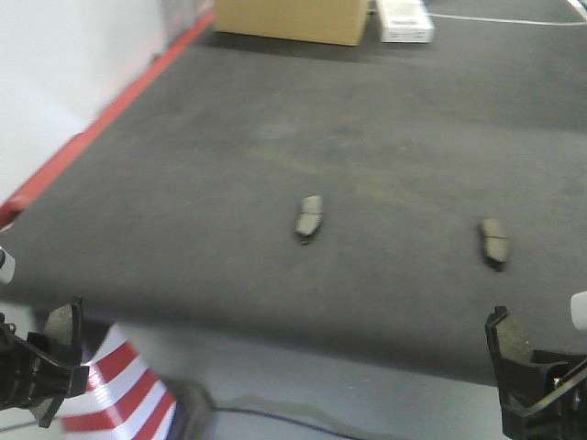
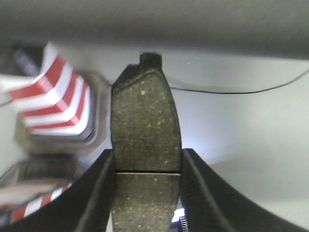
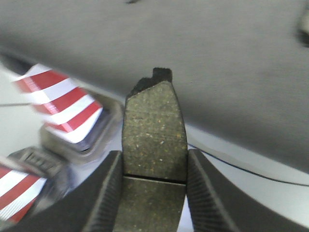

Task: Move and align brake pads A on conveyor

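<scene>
The conveyor is a wide dark felt belt, also seen in the wrist views. Two brake pads A lie on it, apart from each other: one near the middle, one further right. My left gripper hangs below the belt's near edge at the bottom left, shut on a third pad that stands up between its fingers. At the bottom right my right gripper is shut on another pad, which points toward the belt. Both held pads are off the belt.
A red stripe runs along the belt's left edge. A cardboard box and a white box stand at the far end. Below the near edge are a red-and-white striped object and a thin cable on the pale floor.
</scene>
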